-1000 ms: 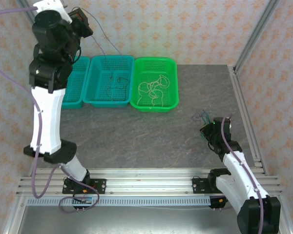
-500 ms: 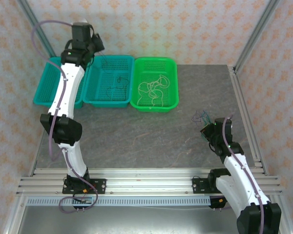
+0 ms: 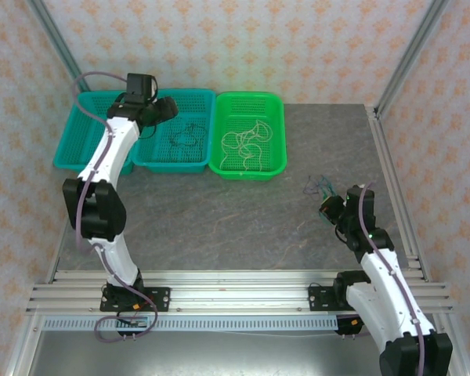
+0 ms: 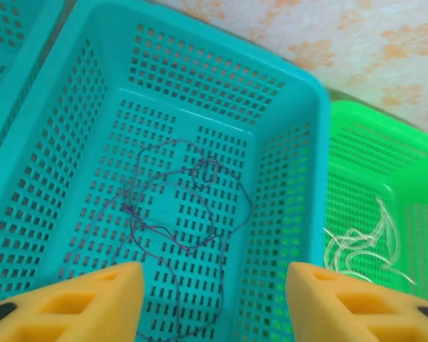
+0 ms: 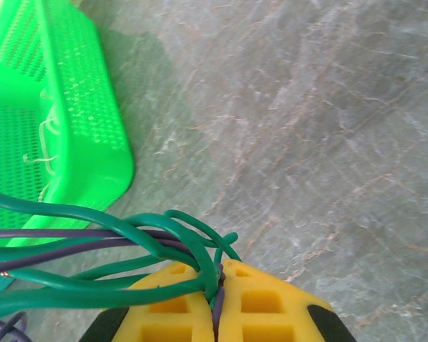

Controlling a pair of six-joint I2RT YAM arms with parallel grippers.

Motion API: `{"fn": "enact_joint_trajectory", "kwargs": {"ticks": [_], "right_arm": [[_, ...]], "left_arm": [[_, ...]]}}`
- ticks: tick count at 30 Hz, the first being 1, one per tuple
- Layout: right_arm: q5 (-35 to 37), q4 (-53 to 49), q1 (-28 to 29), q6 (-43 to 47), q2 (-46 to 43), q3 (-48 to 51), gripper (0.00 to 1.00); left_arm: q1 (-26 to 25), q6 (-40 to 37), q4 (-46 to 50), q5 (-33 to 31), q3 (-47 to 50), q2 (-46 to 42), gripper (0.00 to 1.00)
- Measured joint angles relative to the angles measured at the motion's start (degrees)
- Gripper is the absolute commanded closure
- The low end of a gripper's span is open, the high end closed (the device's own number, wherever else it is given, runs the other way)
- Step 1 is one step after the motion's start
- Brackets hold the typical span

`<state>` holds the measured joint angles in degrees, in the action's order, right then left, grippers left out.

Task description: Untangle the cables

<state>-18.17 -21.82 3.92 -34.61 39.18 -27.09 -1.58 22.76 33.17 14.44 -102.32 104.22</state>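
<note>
Top view: thin whitish cable (image 3: 243, 145) sorted in bright green plastic mesh basket (image 3: 247, 174); thin purple cable (image 3: 186, 138) in teal basket (image 3: 176, 167) left of it. Left wrist: left gripper (image 4: 214, 285) wide, empty. Right wrist: right gripper (image 5: 217, 274) pinching green-purple tangle (image 5: 150, 241), unsorted, right of green basket.

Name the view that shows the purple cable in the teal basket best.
Left wrist: the purple cable lies in clear loops on the teal basket floor, close up. The top view gives a small, dark squiggle there.

Cables (image 5: 93, 294) off-frame at left, perhaps tangled
</note>
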Motion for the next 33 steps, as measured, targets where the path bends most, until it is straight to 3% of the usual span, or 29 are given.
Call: {"fn": "enact_joint_trajectory", "kwargs": {"ticks": [4,8,13,18,25,33], "right_arm": [[-3.2,0.3,0.2,2.8,-2.3,-1.7,1.0],[-7.8,0.6,2.5,6.8,-3.3,-4.2,1.0],[-12.5,1.4,9.0,10.5,-3.3,-5.2,1.0],[-17.8,2.9,13.9,12.9,-1.0,-5.2,1.0],[-23.0,5.2,17.1,13.7,5.9,-6.2,1.0],[-23.4,6.1,19.3,13.7,9.0,-7.8,1.0]], "left_arm": [[0.5,3.4,-2.6,5.4,1.9,-9.2,0.18],[-1.6,6.6,-5.8,11.0,5.1,-21.1,0.15],[-14.0,5.5,-6.7,14.0,11.1,-32.0,0.16],[-26.2,3.8,-8.2,16.5,25.7,-39.6,0.21],[-39.7,3.3,-14.3,20.1,43.0,-41.2,0.21],[-42.3,5.9,-27.3,21.2,49.4,-36.2,0.21]]}}
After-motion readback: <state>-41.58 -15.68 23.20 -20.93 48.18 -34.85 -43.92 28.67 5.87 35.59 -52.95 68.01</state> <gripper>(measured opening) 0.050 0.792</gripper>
